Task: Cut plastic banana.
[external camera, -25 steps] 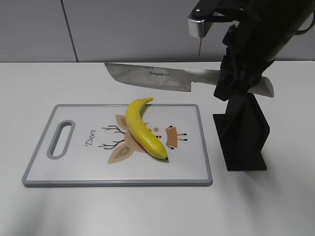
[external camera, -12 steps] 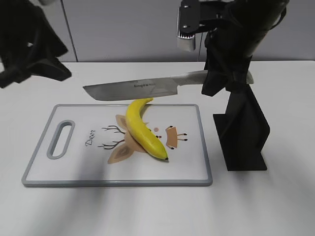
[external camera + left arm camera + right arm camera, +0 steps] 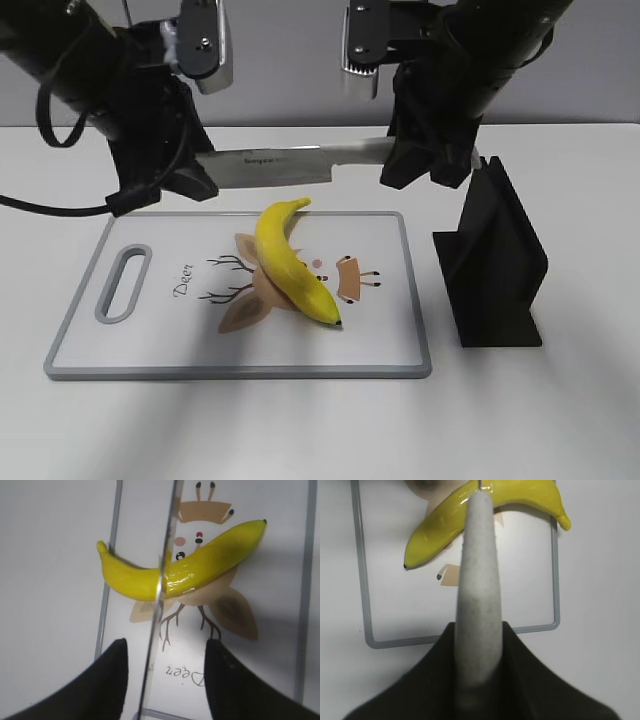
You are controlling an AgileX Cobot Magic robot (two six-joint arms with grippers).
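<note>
The plastic banana (image 3: 290, 262) lies on the white cutting board (image 3: 385, 330), stem end toward the far edge. It also shows in the left wrist view (image 3: 200, 562) and the right wrist view (image 3: 437, 527). My right gripper (image 3: 425, 165) is shut on the grey handle (image 3: 479, 580) of a knife. The knife blade (image 3: 270, 165) is level in the air above the banana and points left. My left gripper (image 3: 165, 190) is open, its two fingers either side of the blade's tip end (image 3: 156, 630), apart from it. From above the blade edge crosses the banana's middle.
A black knife stand (image 3: 495, 260) stands on the table right of the board. The board has a grey rim and a handle slot (image 3: 123, 283) at its left end. White table lies all around.
My right arm has carried the knife to the left, over the board. My left arm has come in from the left and now straddles the blade's tip. The banana has not moved.
</note>
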